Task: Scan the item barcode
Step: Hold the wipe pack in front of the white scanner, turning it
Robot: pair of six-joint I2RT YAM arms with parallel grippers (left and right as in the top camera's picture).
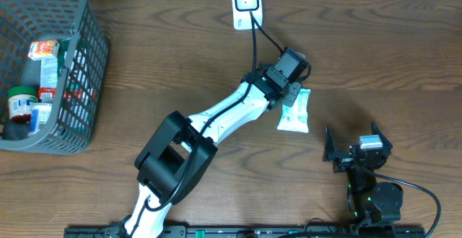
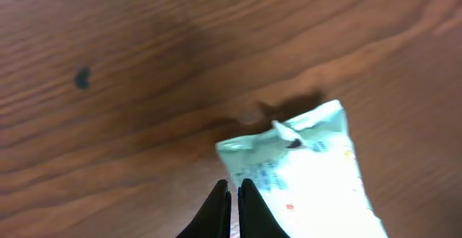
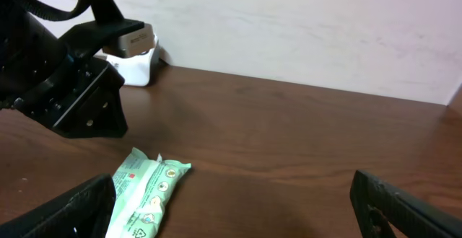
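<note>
Near the middle of the table, the pale green packet lies flat on dark wood. The left gripper is closed, its tips over the packet's edge; whether it pinches the packet cannot be told. Bare wood separates the packet from the right gripper, whose jaws are spread wide. At the far edge, by a white wall, stands the scanner. A plastic basket fills the left corner.

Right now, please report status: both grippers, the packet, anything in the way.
Left gripper shut at packet edge, grip unconfirmed. Right gripper open, empty. Packet lying on table; nothing blocking it.
</note>
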